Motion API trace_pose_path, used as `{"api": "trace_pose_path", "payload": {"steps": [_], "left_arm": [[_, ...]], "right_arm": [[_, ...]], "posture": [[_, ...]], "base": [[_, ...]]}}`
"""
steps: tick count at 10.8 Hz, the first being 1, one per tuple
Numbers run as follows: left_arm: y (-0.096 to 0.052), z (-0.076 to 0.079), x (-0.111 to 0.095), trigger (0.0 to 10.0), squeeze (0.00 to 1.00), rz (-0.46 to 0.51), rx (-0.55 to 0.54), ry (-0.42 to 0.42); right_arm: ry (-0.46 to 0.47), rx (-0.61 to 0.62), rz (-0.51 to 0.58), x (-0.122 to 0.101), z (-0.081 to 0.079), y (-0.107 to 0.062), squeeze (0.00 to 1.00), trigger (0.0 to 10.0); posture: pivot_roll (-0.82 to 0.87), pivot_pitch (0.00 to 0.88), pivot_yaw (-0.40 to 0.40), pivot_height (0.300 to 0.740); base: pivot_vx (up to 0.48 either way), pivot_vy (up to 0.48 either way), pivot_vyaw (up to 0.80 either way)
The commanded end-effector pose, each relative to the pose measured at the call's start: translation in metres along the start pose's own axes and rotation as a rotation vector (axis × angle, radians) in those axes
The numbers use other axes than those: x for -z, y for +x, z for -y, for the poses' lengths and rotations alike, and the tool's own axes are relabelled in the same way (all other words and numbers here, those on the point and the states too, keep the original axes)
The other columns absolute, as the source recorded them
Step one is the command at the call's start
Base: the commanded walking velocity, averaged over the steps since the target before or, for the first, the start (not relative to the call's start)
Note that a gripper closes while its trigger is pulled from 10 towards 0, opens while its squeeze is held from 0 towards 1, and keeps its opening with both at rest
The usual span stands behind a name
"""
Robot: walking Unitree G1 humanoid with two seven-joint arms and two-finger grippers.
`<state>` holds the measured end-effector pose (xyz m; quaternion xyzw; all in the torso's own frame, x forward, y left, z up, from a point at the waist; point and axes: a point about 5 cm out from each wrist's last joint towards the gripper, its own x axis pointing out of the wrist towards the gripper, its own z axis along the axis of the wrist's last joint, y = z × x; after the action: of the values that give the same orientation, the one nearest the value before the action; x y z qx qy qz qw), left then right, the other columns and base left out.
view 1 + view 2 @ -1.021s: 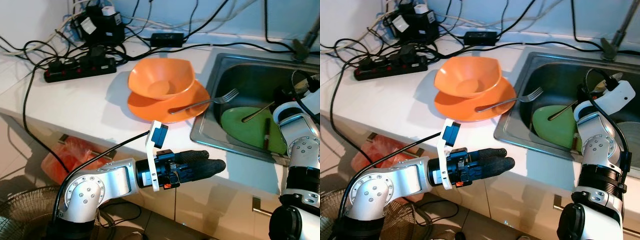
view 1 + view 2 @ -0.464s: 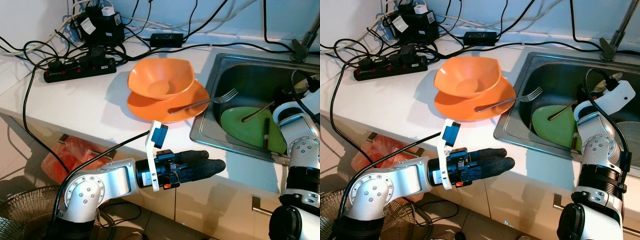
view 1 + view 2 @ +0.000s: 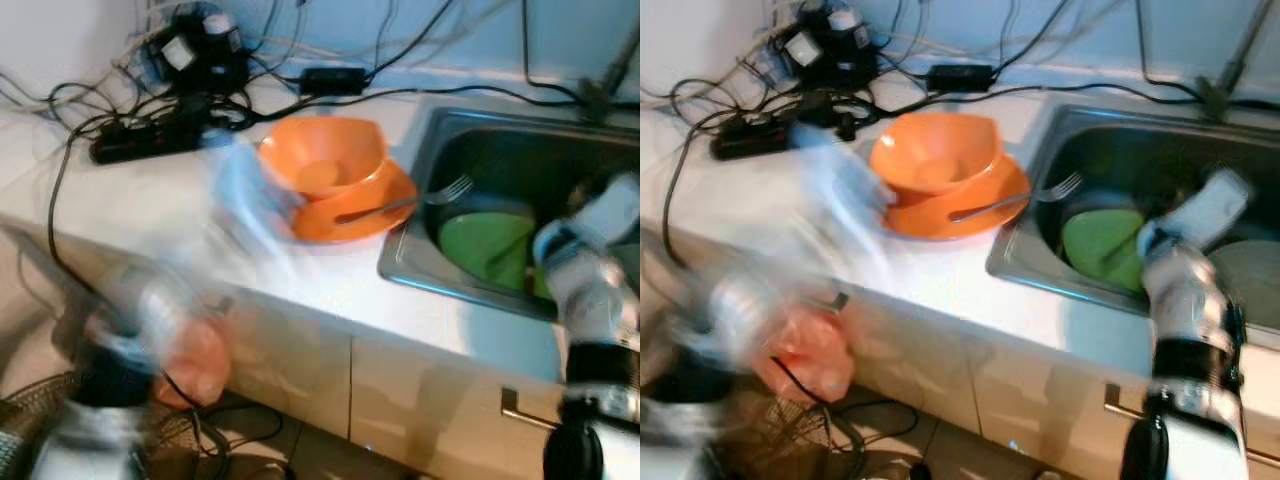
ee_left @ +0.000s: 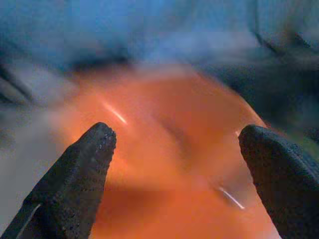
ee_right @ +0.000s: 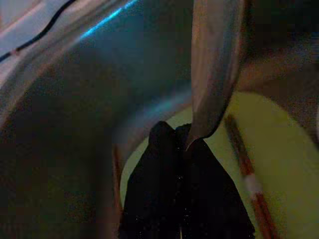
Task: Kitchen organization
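Observation:
An orange bowl [image 3: 325, 160] sits on an orange plate [image 3: 375, 205] on the white counter, with a fork [image 3: 420, 195] resting on the plate's rim. My left gripper [image 4: 177, 134] is open and aimed at the bowl from close by; in the eye views this arm [image 3: 240, 190] is a blur beside the bowl. In the sink [image 3: 480, 140] lies a green plate [image 3: 490, 245] with a red-brown chopstick [image 5: 244, 164] on it. My right gripper [image 5: 175, 132] hangs over that plate, shut on a silvery utensil [image 5: 214, 64].
A black power strip [image 3: 150, 140] and tangled cables crowd the back left of the counter. An orange-red bag [image 3: 195, 355] hangs from a cabinet handle and a fan [image 3: 30, 400] stands on the floor below. A cabinet handle [image 3: 525, 418] sticks out under the sink.
My left arm has swung fast toward the orange bowl, its fingers now open. The right arm has lowered slightly in the sink.

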<state>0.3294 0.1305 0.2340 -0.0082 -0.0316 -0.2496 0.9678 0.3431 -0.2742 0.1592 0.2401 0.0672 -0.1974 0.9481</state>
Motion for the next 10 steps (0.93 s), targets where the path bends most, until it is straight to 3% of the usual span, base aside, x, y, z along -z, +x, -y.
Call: {"api": "trace_pose_path", "payload": {"steps": [1,6,7,8,9,10], "left_arm": [[0.003,0.010,0.014,10.0,0.00,-0.044,0.012,0.010],[0.015,0.013,0.025,10.0,0.00,-0.017,0.055,0.064],[0.016,0.019,0.026,10.0,0.00,-0.016,0.100,0.061],[0.018,0.029,0.027,10.0,0.00,-0.005,0.154,0.080],[0.020,0.041,0.031,10.0,0.00,-0.022,0.237,0.091],[0.020,0.046,0.033,10.0,0.00,-0.035,0.282,0.096]], "right_arm": [[-0.008,-0.008,-0.008,0.002,-0.005,0.001,0.00,8.4],[-0.021,0.000,0.000,0.003,-0.006,0.002,0.00,8.2],[-0.020,-0.005,-0.002,0.002,-0.006,0.003,0.30,8.2],[-0.026,-0.003,-0.022,0.002,-0.006,0.005,1.00,7.8],[-0.030,0.012,-0.059,0.004,-0.005,0.009,1.00,10.0],[-0.043,0.015,-0.062,0.002,-0.004,0.010,1.00,10.0]], "posture": [[0.10,0.083,0.109,0.740],[0.10,0.083,0.108,0.740],[0.10,0.084,0.109,0.740],[0.10,0.086,0.109,0.740],[0.10,0.086,0.108,0.740],[0.10,0.086,0.107,0.740]], "base": [[0.000,0.000,0.00],[0.000,0.000,0.00],[0.000,0.000,0.00],[0.000,0.000,0.00],[0.000,0.000,0.00],[0.000,0.000,0.00]]}}
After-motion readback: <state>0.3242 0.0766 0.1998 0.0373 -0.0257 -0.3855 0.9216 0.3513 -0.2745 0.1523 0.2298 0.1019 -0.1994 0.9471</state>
